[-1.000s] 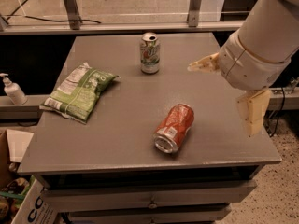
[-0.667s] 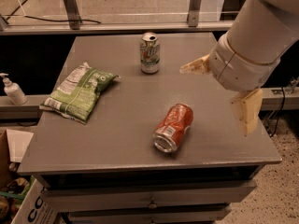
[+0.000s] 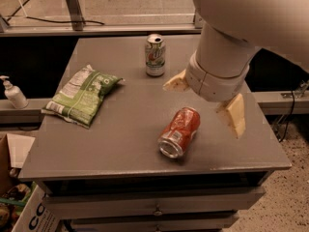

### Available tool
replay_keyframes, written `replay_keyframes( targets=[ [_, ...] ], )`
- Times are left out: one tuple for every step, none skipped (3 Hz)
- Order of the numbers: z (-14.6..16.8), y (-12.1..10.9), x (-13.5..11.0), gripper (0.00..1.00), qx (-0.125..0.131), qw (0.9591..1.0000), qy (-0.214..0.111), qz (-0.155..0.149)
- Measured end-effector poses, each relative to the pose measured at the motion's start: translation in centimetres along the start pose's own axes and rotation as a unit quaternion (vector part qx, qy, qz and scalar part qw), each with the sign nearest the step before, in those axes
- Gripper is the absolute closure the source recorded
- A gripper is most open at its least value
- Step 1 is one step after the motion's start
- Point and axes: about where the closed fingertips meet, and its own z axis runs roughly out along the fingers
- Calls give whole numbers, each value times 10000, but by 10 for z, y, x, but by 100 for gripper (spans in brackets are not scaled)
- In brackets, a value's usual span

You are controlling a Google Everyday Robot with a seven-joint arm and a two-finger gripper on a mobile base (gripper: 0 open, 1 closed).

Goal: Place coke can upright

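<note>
The gripper (image 3: 205, 105) has swung in and down toward the coke can (image 3: 179, 132) — fingers spread wide, holding nothing — while the can lies unmoved on its side near the front edge of the table (image 3: 96, 146), so the grasp looks about to begin.

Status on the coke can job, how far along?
Done: nothing so far. The coke can lies on its side near the front of the table. In hand: the gripper hovers open just behind and to the right of the can, holding nothing. Left: grasp the can, turn it upright, set it down and release.
</note>
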Motion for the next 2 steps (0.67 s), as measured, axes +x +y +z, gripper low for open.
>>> replay_keyframes(
  targets=[
    [13, -13, 8, 0, -96, 9993, 117, -343],
    [23, -22, 15, 0, -181, 9986, 134, -471]
  ],
)
